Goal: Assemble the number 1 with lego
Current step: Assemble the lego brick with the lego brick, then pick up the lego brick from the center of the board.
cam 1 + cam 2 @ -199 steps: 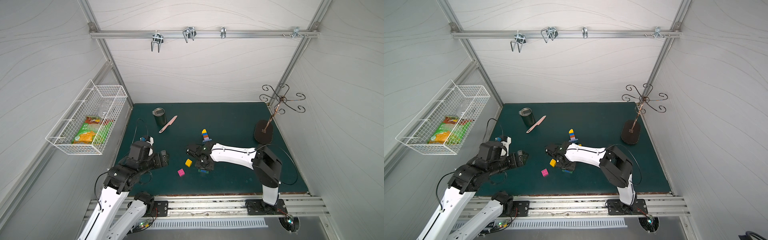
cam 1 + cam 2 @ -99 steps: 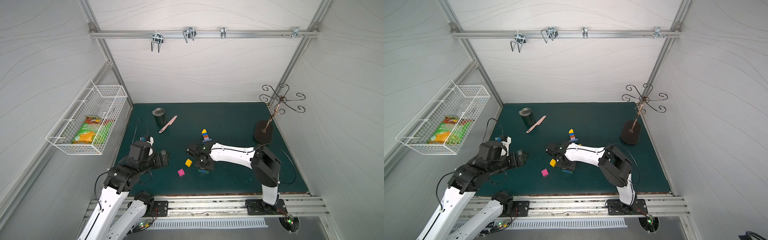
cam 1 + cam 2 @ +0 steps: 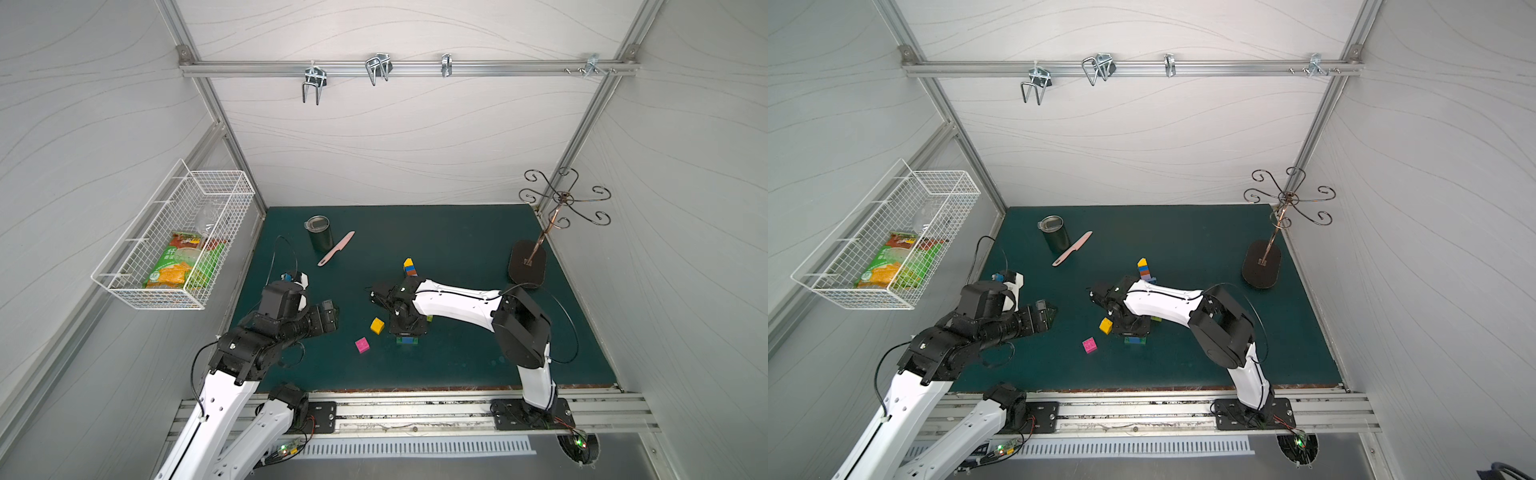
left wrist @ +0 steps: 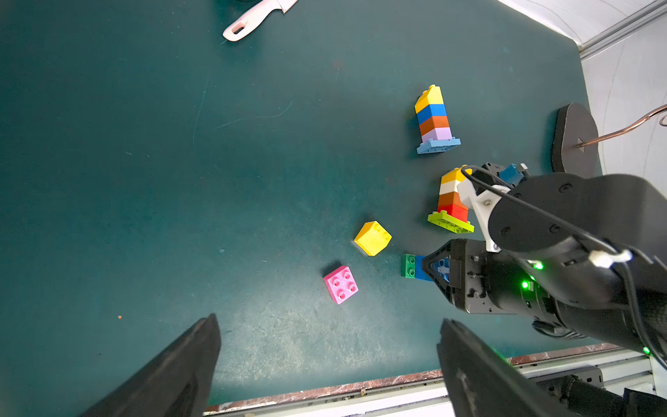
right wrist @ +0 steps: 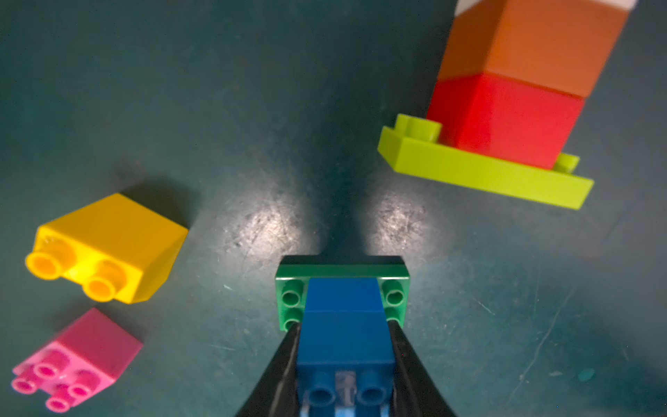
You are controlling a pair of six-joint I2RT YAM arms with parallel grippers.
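Right gripper (image 5: 344,326) clamps the blue brick (image 5: 343,299) on the green brick (image 5: 341,270), left gripper (image 4: 328,321) gapes empty, and print on the snack bag (image 3: 183,266) is too small to read.

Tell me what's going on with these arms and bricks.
The right gripper is shut on a blue brick seated on a green plate. The left gripper hangs open and empty. Two stacks stand nearby, on a light blue plate and a lime plate; a yellow brick and a pink brick lie loose.
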